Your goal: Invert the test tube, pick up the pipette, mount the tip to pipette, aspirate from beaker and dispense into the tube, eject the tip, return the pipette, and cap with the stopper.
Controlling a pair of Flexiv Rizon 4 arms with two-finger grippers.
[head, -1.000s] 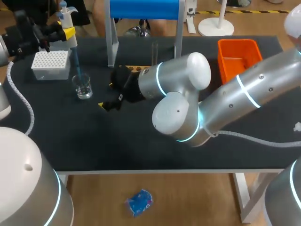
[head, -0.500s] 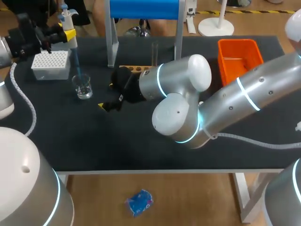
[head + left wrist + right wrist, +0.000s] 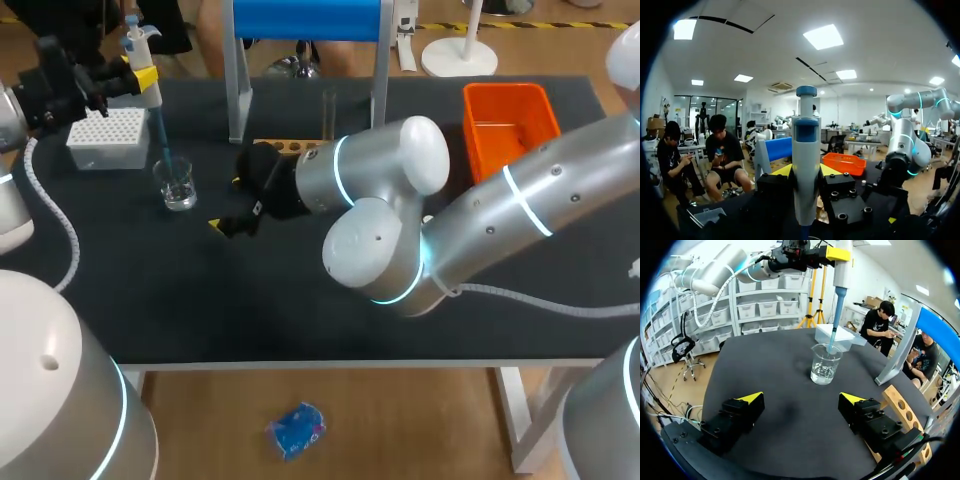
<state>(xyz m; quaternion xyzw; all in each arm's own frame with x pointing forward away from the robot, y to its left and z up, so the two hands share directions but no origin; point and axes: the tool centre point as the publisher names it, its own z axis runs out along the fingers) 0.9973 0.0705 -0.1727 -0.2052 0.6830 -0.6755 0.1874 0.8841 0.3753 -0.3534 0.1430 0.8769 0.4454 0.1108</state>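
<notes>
My left gripper (image 3: 143,75) is shut on a white and blue pipette (image 3: 140,50), which it holds upright at the table's far left. The pipette's blue tip (image 3: 163,150) reaches down into a small glass beaker (image 3: 178,186) with clear liquid. In the left wrist view the pipette (image 3: 806,165) stands between the yellow fingertips (image 3: 784,170). My right gripper (image 3: 228,203) is open and empty just right of the beaker. In the right wrist view the beaker (image 3: 824,364) and pipette (image 3: 841,275) stand ahead of the open right gripper (image 3: 802,400). A test tube (image 3: 329,112) stands in the wooden rack (image 3: 285,147).
A white tip box (image 3: 105,136) sits behind the beaker, also seen in the right wrist view as the tip box (image 3: 839,334). A blue-topped stand (image 3: 305,20) rises at the back middle. An orange bin (image 3: 508,122) is at the back right. The wooden rack (image 3: 904,410) lies beside my right gripper.
The left gripper and pipette have shifted slightly left, with the tip still in the beaker. The right arm has not moved.
</notes>
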